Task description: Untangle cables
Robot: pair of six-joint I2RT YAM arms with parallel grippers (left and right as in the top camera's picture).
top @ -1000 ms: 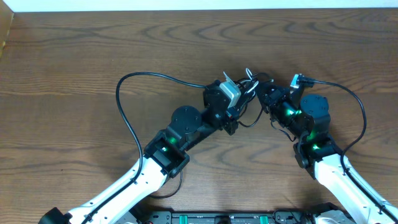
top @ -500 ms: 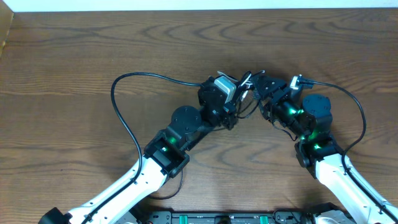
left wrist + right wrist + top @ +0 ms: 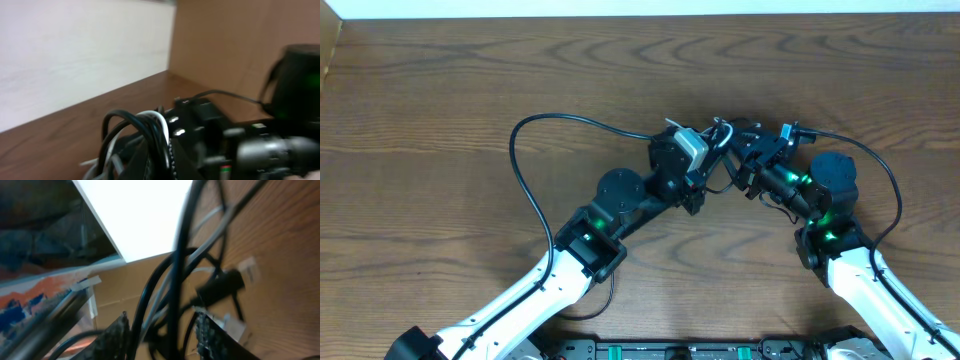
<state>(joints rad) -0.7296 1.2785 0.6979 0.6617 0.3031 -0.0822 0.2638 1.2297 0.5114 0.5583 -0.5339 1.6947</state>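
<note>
The cables (image 3: 722,131) are a small knot of thin black cords and one white cord, lifted between the two grippers near the middle of the table. My left gripper (image 3: 710,148) is shut on the bundle. In the left wrist view, black and white loops (image 3: 149,125) rise out of the pinched left gripper (image 3: 167,152). My right gripper (image 3: 745,152) faces it from the right. In the right wrist view its fingers (image 3: 116,336) stand apart, and several cords (image 3: 177,275) run through the gap of the right gripper (image 3: 162,336) without being pinched. A black plug (image 3: 220,287) hangs behind.
A thick black arm wire (image 3: 520,165) loops wide to the left of the left arm. Another arm wire (image 3: 897,190) curves right of the right arm. The wooden table (image 3: 470,80) ends at a pale wall along the back edge.
The right jaws were shut a second ago and now stand apart around the cords. Both grippers and the bundle shifted slightly. The left grip has not let go.
</note>
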